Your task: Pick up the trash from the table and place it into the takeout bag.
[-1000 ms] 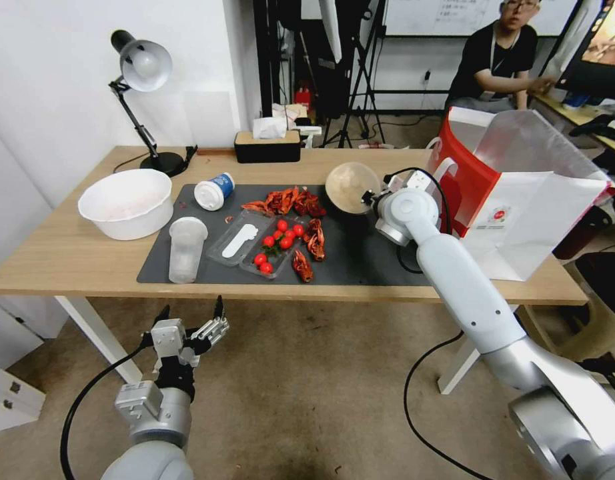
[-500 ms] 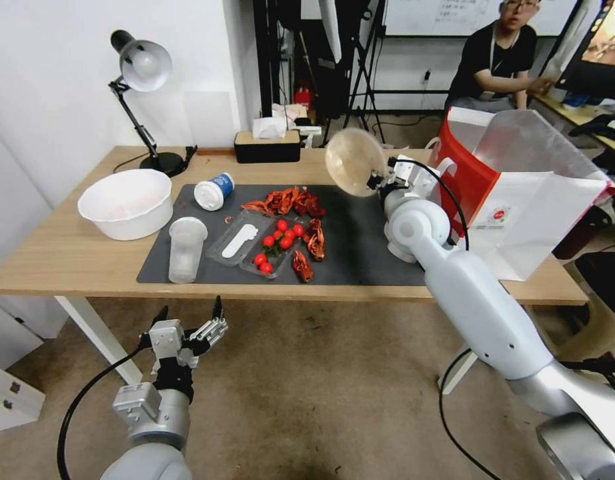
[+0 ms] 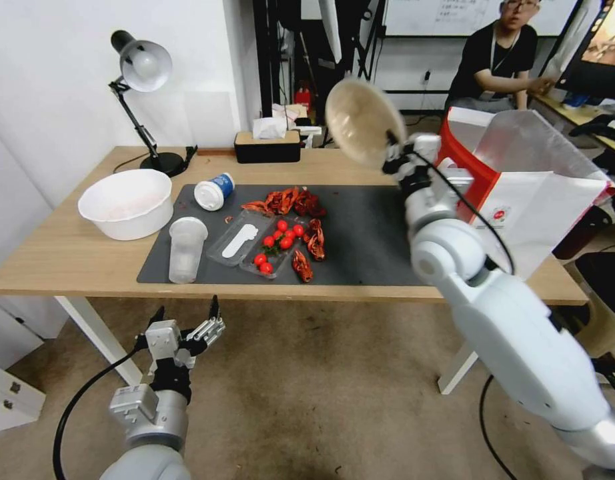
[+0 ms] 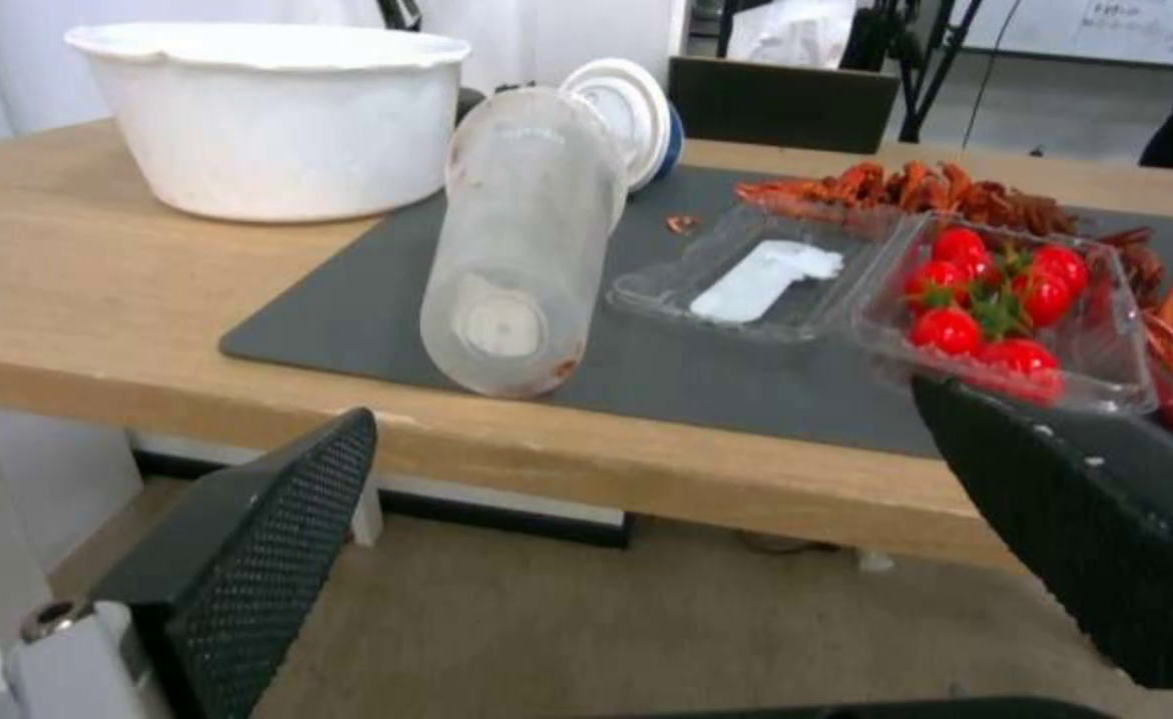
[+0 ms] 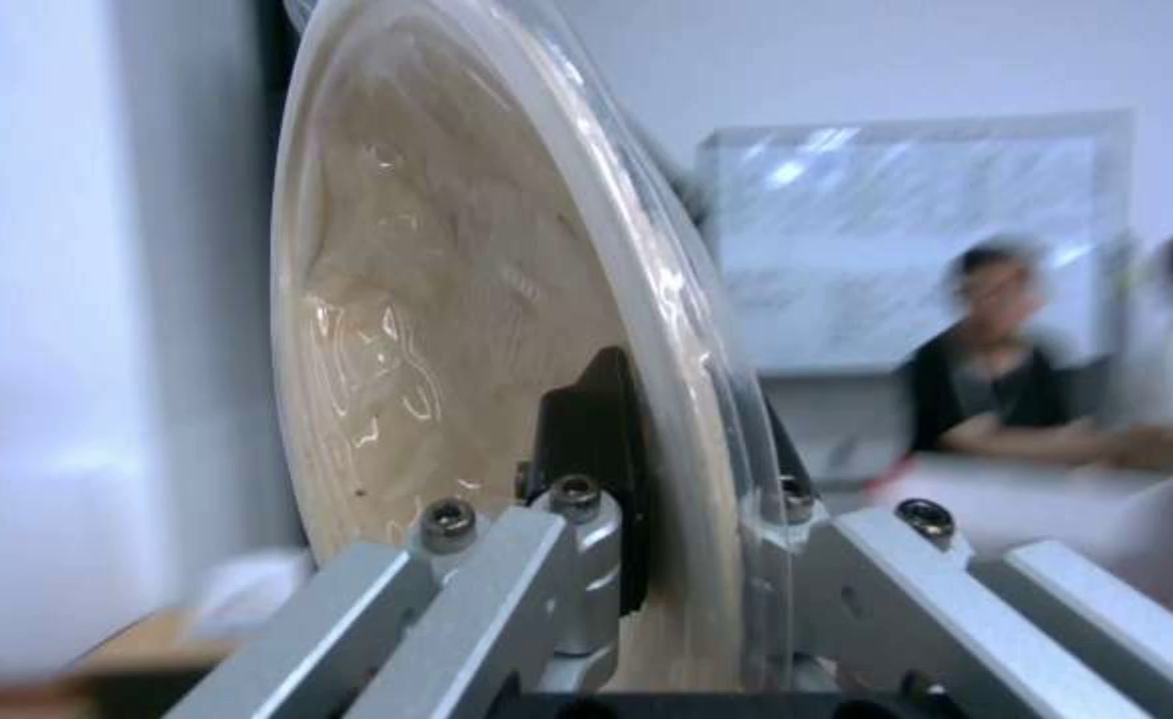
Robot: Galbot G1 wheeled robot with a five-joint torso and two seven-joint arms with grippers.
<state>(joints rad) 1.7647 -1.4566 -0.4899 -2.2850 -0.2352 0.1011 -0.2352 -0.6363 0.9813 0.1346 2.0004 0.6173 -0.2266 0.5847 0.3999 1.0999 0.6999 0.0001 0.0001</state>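
Beige round bowl [image 3: 362,120] is hanging in the air above the far edge of the counter [image 3: 67,253], tipped up on its side, with its rim pinched between the fingers [image 5: 597,439] of the right gripper [image 3: 394,157]. In the right wrist view one dark finger is lying against the inside of the bowl [image 5: 453,330] and the other is pressing from the outer side of the rim. The takeout bag [image 3: 521,200] is standing open on the counter just beside those fingers, on the side away from the bowl, showing its silvery lining, red side and white front with a small red logo.

The left gripper [image 3: 186,327] is hovering below the near counter edge, over the floor, with its fingers [image 4: 267,559] spread wide and gripping nothing. Beyond those fingertips, a clear plastic cup [image 4: 513,240] is lying on its side on the dark grey mat [image 4: 693,369], its base facing the fingers. Behind it a white cup with blue label [image 3: 214,191] is lying tipped over, and a large white bowl [image 4: 281,115] is sitting on the bare wood off the mat. Near the open fingers, a clear hinged tray [image 4: 879,290] is holding cherry tomatoes [image 4: 992,295], with red crayfish shells [image 3: 294,213] scattered just past it.
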